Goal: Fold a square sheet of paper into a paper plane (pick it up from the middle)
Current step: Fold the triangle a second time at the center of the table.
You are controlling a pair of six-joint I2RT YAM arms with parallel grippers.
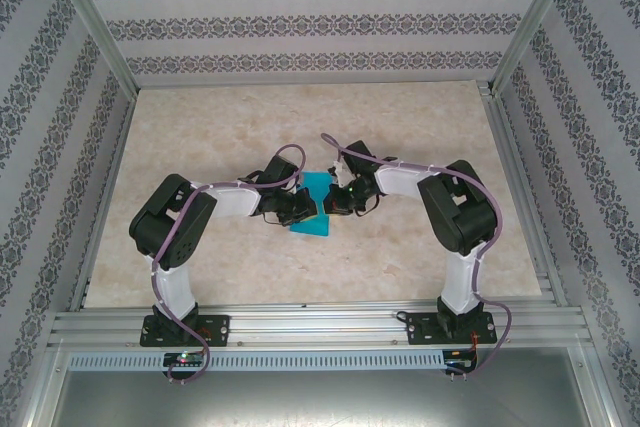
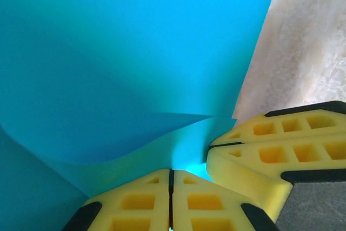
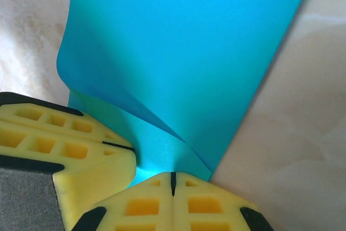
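The square sheet of paper (image 1: 316, 190), teal-blue, is lifted in the middle of the table between the two arms. It is bent over on itself, with a curved flap showing in both wrist views (image 2: 135, 52) (image 3: 189, 41). My left gripper (image 1: 303, 211) (image 2: 171, 174) is shut on the middle of the sheet from the left. From the right, my right gripper (image 1: 337, 199) (image 3: 173, 176) is shut on the sheet too. The two grippers sit almost touching: the right one's yellow fingers (image 2: 270, 150) show in the left wrist view, and the left one's fingers (image 3: 65, 144) in the right wrist view.
The beige marbled table (image 1: 300, 127) stretches out on all sides of the sheet. Aluminium frame rails (image 1: 320, 327) run along its near edge and sides. Patterned walls (image 1: 300, 27) close off the back and both sides.
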